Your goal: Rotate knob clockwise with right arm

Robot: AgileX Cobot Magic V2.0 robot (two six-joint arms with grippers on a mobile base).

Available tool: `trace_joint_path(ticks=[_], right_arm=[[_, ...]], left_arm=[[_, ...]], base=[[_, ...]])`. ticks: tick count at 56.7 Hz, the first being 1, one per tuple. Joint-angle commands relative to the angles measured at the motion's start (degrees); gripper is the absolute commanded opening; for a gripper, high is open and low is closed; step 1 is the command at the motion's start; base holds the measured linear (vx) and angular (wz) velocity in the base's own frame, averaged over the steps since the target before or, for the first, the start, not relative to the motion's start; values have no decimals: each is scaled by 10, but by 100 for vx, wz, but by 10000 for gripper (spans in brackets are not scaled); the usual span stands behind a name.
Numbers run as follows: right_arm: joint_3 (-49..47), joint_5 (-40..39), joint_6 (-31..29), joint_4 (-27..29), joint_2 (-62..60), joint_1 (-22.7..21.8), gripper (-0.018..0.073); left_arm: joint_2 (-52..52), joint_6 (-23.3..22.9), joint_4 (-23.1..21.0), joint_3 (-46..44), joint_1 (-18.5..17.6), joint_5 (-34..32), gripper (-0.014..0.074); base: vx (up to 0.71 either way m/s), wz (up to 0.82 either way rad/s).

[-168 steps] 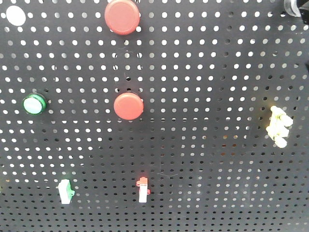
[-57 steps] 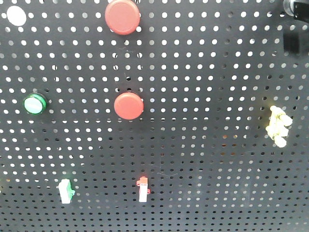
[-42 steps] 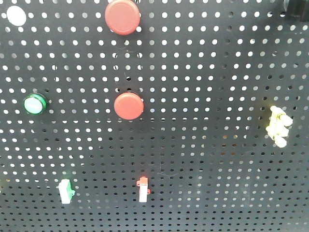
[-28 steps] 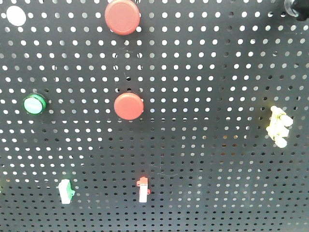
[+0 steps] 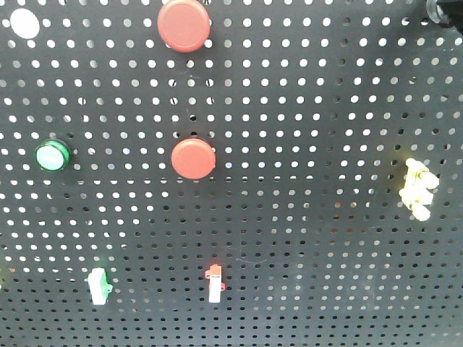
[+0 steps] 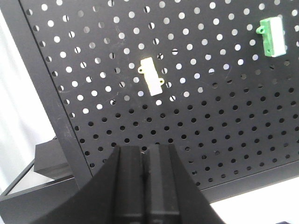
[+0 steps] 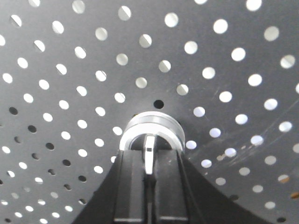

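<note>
In the right wrist view the knob (image 7: 152, 127) is a small black round knob with a silver ring and a pale grey stripe, mounted on the black pegboard (image 7: 224, 56). My right gripper (image 7: 148, 157) is shut on the knob, with one finger on each side of the stripe. In the front view only the knob's edge (image 5: 440, 10) shows at the top right corner, and a dark part of the right gripper shows there too. My left gripper (image 6: 145, 150) is shut and empty, held low in front of the pegboard's lower left part (image 6: 93, 70).
The pegboard (image 5: 304, 108) carries two red push-buttons (image 5: 183, 24) (image 5: 192, 158), a green-rimmed button (image 5: 52, 155), a yellow part (image 5: 417, 188), a white-green switch (image 5: 98, 285) and a red-white switch (image 5: 213, 283). A cream block (image 6: 152, 82) and a green block (image 6: 272, 36) show in the left wrist view.
A dark part of the right gripper showed at the front view's upper right one second ago, moved up, and still shows in that view. The board's parts have not moved.
</note>
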Motion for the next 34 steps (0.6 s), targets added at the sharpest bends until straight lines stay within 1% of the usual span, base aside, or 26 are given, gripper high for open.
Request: trace_joint_path(ticks=[1, 9, 16, 23, 28, 34], right_arm=[[-21, -45, -2, -84, -19, -5, 52], [-21, -45, -2, -84, -19, -5, 166], [-21, -46, -2, -84, -19, -5, 321], [-21, -45, -2, -80, -19, -5, 452], [-21, -45, -3, -78, -22, -5, 512], [-17, -45, -21, -59, -39, -5, 529]], left_arm=[[-9, -2, -3, 19, -4, -44, -6], [-9, -2, -3, 19, -4, -44, -6], [-9, -2, -3, 19, -4, -44, -6], [-9, -2, -3, 19, -4, -44, -6], [-9, -2, -3, 19, -4, -44, -6], [-9, -2, -3, 19, -4, -44, -6]], base=[[0, 0], [0, 0], [0, 0], [0, 0], [0, 0], [0, 0]])
